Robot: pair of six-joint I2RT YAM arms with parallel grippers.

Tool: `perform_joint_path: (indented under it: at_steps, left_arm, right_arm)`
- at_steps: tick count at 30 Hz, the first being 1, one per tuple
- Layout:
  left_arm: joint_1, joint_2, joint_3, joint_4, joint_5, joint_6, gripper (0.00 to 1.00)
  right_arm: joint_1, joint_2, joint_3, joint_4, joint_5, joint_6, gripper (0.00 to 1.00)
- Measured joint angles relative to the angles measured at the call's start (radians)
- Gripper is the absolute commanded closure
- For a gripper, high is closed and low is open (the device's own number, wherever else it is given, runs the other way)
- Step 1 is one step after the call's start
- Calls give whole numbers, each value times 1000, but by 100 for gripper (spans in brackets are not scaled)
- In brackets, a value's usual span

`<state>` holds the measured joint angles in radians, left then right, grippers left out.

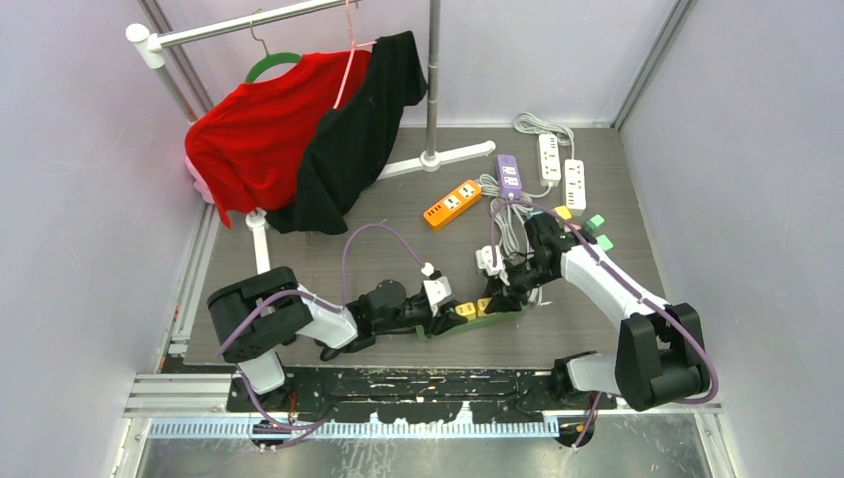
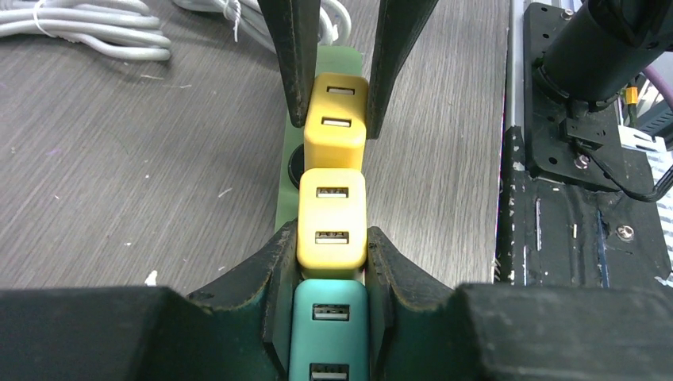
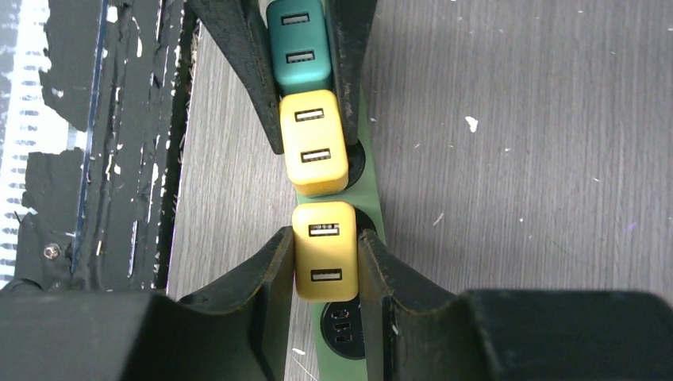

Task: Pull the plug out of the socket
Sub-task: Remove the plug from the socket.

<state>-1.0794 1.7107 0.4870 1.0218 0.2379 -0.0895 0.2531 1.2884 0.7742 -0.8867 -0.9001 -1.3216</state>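
A green power strip (image 1: 476,317) lies near the table's front edge. It carries a teal plug (image 2: 329,333) and two yellow plugs in a row. My left gripper (image 2: 332,238) is shut on the teal plug, and its fingertips also touch the middle yellow plug (image 2: 332,218). My right gripper (image 3: 325,238) is shut on the end yellow plug (image 3: 324,250), which sits over the strip (image 3: 373,214). An empty socket (image 3: 343,329) shows just behind it. The two grippers face each other along the strip, the left (image 1: 448,307) and the right (image 1: 501,297).
Orange (image 1: 452,202), purple (image 1: 509,175) and white (image 1: 549,156) power strips with coiled cables lie at the back. Loose plugs (image 1: 597,231) lie at the right. A clothes rack (image 1: 433,80) with a red shirt (image 1: 264,129) and black garments stands at the back left.
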Motion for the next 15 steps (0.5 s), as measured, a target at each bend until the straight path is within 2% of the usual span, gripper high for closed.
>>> perform_joint_path:
  at_steps: [2, 9, 12, 15]
  left_arm:
    - [1, 0, 0, 9, -3, 0, 100]
    - [0, 0, 0, 18, 22, -4, 100]
    - [0, 0, 0, 11, 27, -4, 100]
    - [2, 0, 0, 0, 27, -4, 100]
  right_arm:
    - [-28, -1, 2, -18, -22, -21, 99]
    - [-42, -1, 4, -180, -86, -375, 99]
    - [5, -1, 3, -167, -77, -379, 99]
    - [31, -2, 3, -103, -69, -264, 99]
